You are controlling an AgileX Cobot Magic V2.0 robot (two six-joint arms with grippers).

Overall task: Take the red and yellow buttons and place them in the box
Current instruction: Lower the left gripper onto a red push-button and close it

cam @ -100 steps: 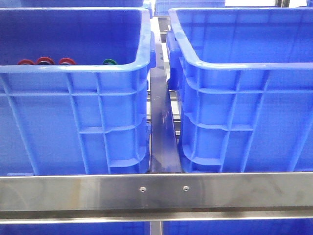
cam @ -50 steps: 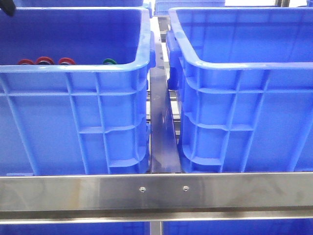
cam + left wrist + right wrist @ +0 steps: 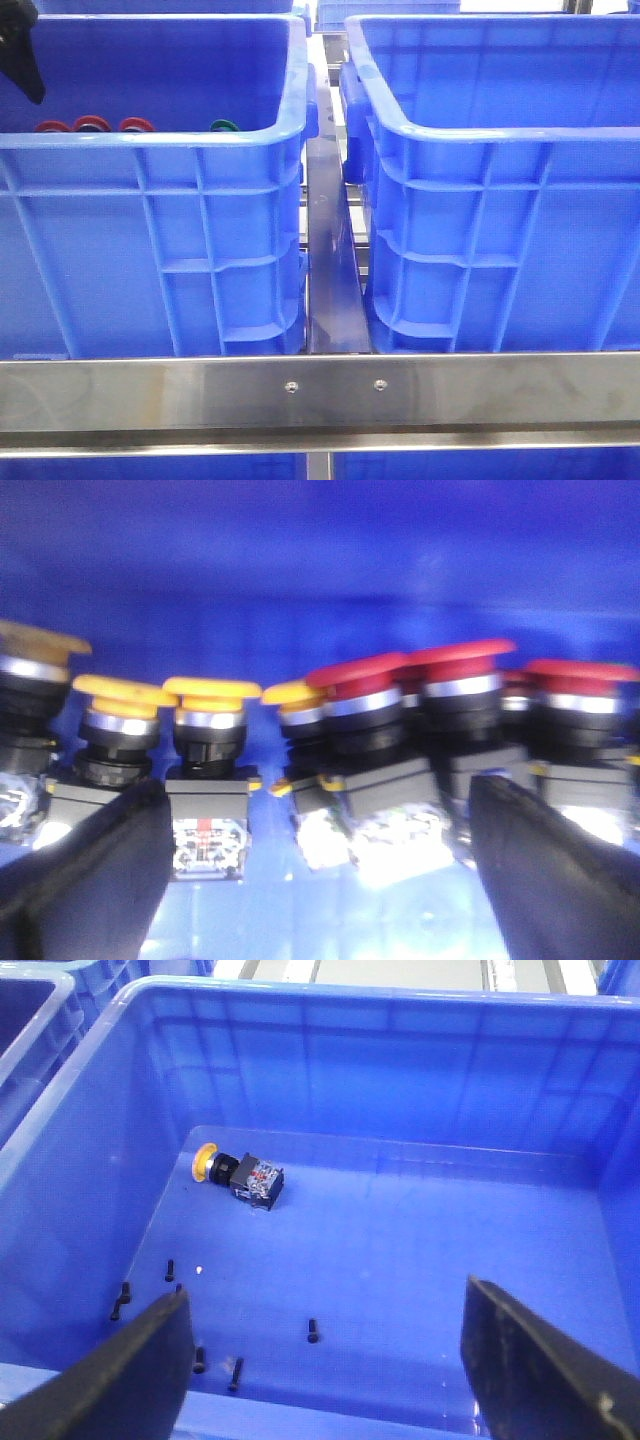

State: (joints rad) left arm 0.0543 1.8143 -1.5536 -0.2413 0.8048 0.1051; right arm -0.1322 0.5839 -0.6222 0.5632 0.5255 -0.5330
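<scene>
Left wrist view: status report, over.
Left end effector open, low over buttons. Red buttons and yellow buttons upright in a row. Right end effector open, empty. Nothing blocking.

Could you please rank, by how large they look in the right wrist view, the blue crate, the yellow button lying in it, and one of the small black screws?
1. Blue crate: fills nearly the whole view.
2. Yellow button: small, lying on its side on the crate floor.
3. Black screw: smallest, though it lies nearer the camera than the button.
</scene>
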